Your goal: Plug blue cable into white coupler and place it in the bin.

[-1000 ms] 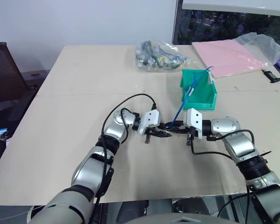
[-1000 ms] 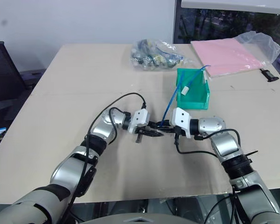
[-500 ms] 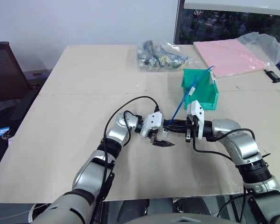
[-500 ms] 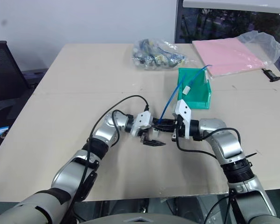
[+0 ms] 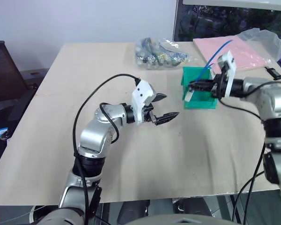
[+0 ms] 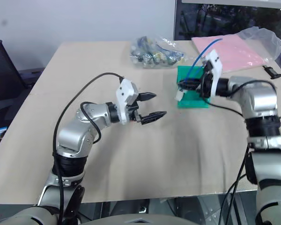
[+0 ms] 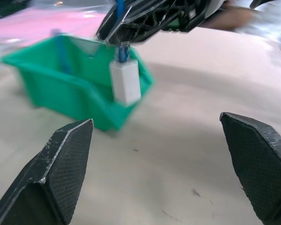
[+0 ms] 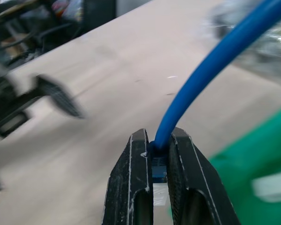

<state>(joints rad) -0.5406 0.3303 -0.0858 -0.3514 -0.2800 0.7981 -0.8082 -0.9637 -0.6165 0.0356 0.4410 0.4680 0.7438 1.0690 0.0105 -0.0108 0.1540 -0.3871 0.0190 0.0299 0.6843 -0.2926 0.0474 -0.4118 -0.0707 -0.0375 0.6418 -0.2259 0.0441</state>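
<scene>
Plugging apparently done: right gripper [image 8: 159, 154] clamped on blue cable [image 8: 210, 70], white coupler [image 7: 125, 82] dangling beside bin [image 5: 200, 96]; left gripper [image 5: 165, 107] apart. Next: lower inside, release.

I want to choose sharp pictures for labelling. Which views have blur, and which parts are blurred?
Left wrist view: the bin and white coupler are softly blurred, the left gripper's fingers sharp. Right wrist view: the right gripper on the blue cable is sharp, the background smeared. Head views: mostly sharp.
</scene>
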